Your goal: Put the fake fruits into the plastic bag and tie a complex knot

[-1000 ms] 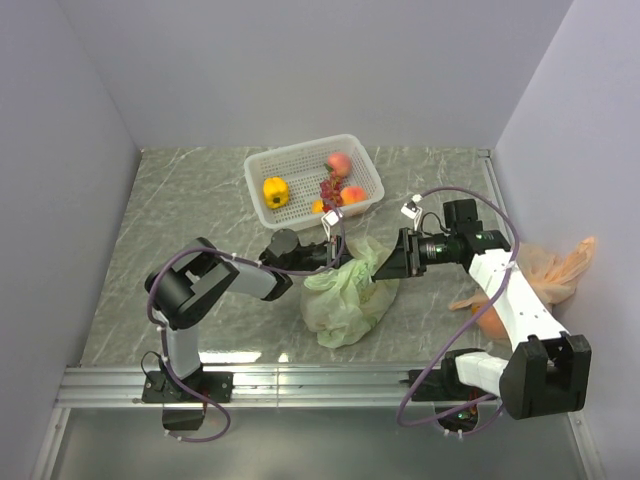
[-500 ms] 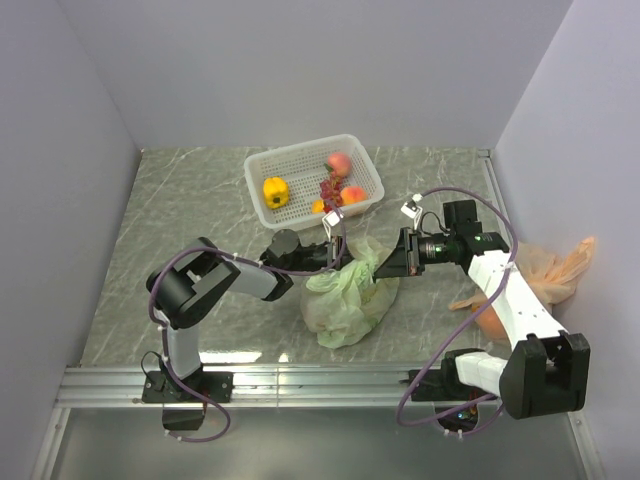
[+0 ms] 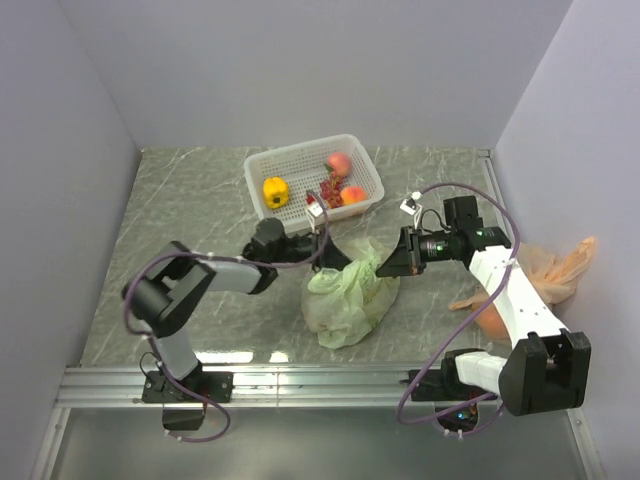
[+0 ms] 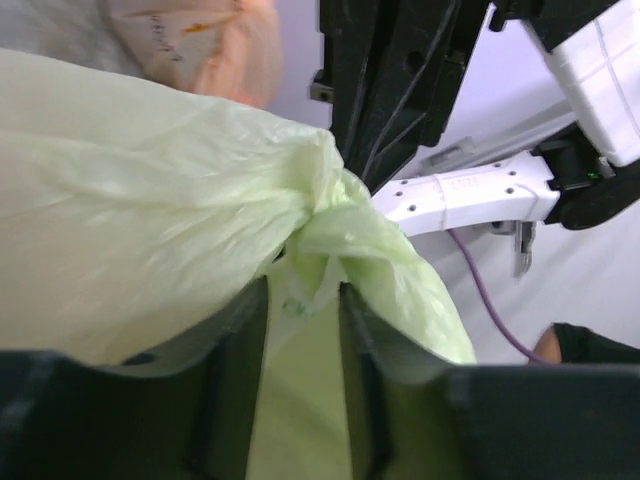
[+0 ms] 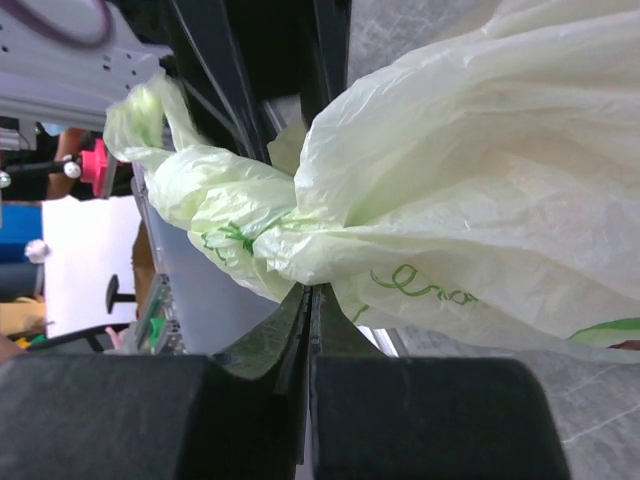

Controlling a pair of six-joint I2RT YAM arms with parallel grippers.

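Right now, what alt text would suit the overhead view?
A green bag sits on a grey table; the right gripper pinches its bunched top while the left gripper is open at the other side. Behind, a white basket holds fruits.

You have the plastic bag [image 3: 345, 295] on the table [image 3: 180, 220], near its middle and a little toward the near edge. Behind it, by the middle of the far edge, sits the basket [image 3: 300, 160] with the fake fruits [image 3: 338, 163] in it: one alone in its left half, the others gathered in its right half. The left gripper [image 3: 330, 245] is between the basket and the bag, just left of the bag's bunched top. The right gripper [image 3: 385, 263] comes in from the right and meets that top on the opposite side. A second bag [image 3: 555, 270] lies at the table's right edge, partly under the right arm [image 3: 510, 290] and well apart from the first.
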